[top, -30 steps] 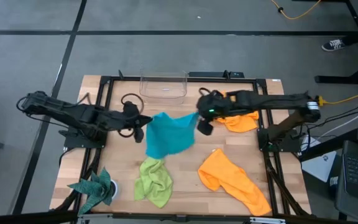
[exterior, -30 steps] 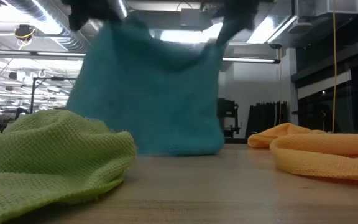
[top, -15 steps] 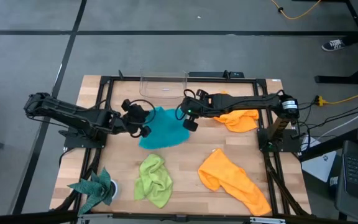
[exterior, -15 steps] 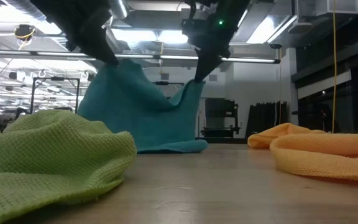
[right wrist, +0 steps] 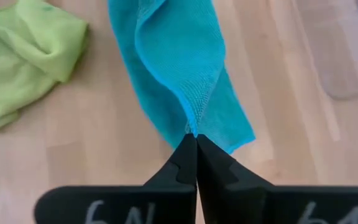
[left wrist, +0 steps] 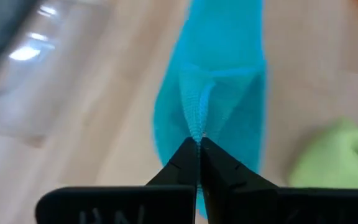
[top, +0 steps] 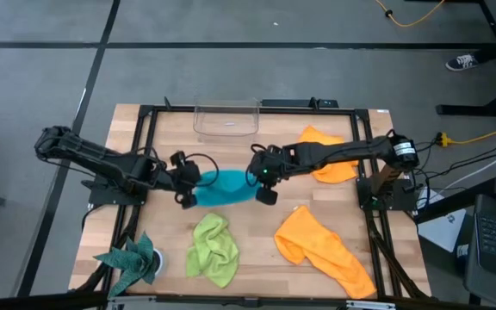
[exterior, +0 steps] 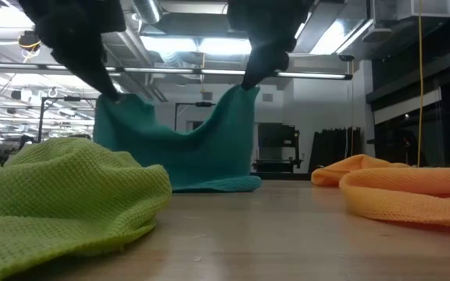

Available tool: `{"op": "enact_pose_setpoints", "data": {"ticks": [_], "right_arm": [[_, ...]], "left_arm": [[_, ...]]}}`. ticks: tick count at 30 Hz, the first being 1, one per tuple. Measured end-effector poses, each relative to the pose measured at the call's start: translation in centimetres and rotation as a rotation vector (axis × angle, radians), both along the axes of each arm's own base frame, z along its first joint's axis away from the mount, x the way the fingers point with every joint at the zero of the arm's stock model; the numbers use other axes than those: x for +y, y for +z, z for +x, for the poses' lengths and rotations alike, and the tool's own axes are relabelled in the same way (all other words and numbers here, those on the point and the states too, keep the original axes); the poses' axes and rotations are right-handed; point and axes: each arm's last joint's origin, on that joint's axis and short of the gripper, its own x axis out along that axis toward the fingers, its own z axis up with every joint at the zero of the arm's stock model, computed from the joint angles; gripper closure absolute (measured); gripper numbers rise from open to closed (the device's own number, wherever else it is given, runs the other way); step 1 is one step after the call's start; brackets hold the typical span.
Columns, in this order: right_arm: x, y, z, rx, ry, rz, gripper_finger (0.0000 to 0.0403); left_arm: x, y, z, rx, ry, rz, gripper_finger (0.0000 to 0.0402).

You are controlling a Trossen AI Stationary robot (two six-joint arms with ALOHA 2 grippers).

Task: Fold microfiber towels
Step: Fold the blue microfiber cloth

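A: How far along is the folding?

B: Barely begun. The left gripper (top: pixel 185 185) and right gripper (top: pixel 265 176) are each pinched shut on a top corner of the blue towel (top: pixel 222 187), just in front of the clear bin (top: pixel 226 119). The green towel (top: pixel 213 250) and two orange towels (top: pixel 324 250) (top: pixel 331 164) lie crumpled.

A: What does the low view add?

B: The blue towel's lower edge rests on the table (exterior: pixel 287 234), sagging between the corners.

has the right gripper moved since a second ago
Yes. In the high view the right gripper, shut on the turquoise towel, has moved away from the clear bin toward the lime-green towel.
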Motion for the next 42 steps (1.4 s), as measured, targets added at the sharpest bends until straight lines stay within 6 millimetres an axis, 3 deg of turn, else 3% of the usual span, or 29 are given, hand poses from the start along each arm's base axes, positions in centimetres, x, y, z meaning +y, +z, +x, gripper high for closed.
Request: {"op": "enact_pose_setpoints", "data": {"ticks": [6, 12, 17, 23, 28, 33, 42], "right_arm": [[0.7, -1.0, -0.1, 0.024, -0.022, 0.043, 0.0361], [0.7, -3.4, -1.2, 0.128, -0.092, 0.087, 0.0291], [0.8, -3.7, -1.5, 0.16, -0.07, 0.155, 0.0256], [0.5, -2.0, -0.6, 0.083, -0.04, 0.149, 0.025], [0.5, -2.1, -0.3, 0.043, -0.025, 0.151, 0.0249], [0.5, -3.6, 0.0, -0.023, 0.03, 0.13, 0.0249], [0.9, -8.0, -0.8, -0.078, 0.106, 0.166, 0.0249]], "left_arm": [[-0.6, -0.2, -0.2, 0.034, -0.054, -0.098, 0.0385], [-0.4, -0.5, -0.6, 0.067, 0.02, -0.138, 0.0328], [-0.4, -0.3, -0.8, 0.036, 0.096, -0.195, 0.0284], [-0.4, -0.3, -0.9, 0.015, 0.174, -0.27, 0.0274], [-0.9, -0.2, -0.6, 0.016, 0.167, -0.42, 0.0275], [-2.1, -1.1, 0.0, 0.092, 0.03, -0.419, 0.0276], [-3.7, -3.9, 1.2, 0.251, 0.039, -0.406, 0.0272]]}}
